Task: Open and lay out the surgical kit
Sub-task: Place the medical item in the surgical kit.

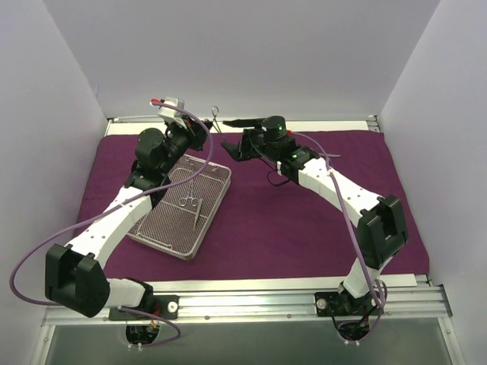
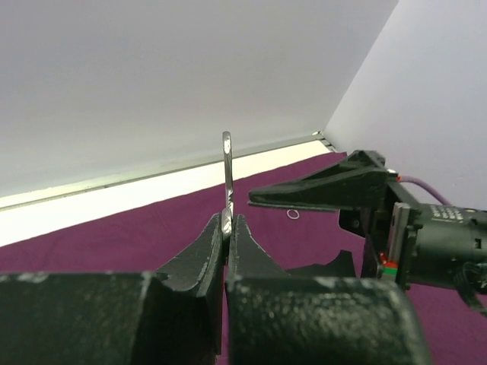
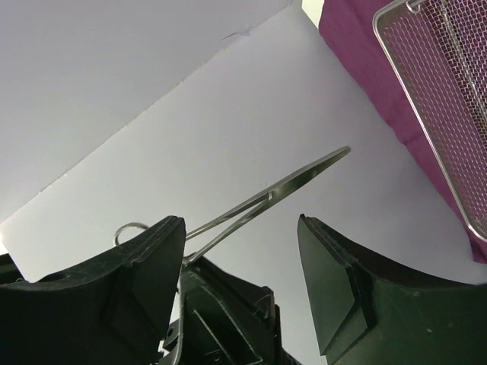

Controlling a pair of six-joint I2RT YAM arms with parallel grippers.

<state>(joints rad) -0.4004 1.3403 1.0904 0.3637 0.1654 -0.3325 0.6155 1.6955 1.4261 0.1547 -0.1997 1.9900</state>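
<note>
The cloth [image 1: 304, 220] is matt purple fabric, lying smooth. The tray [image 1: 163, 224] is silvery wire mesh with a dull shine. The scissors [image 2: 227, 171] are thin polished metal. The left gripper [image 2: 227, 220] is black plastic, grainy and scuffed pale at the edges. The walls [image 1: 243, 53] look matt white.

Plain white panel walls [image 1: 243, 53] stand on the left, far and right sides (a ribbed silver aluminium rail [image 1: 251, 303] runs along the near edge).
</note>
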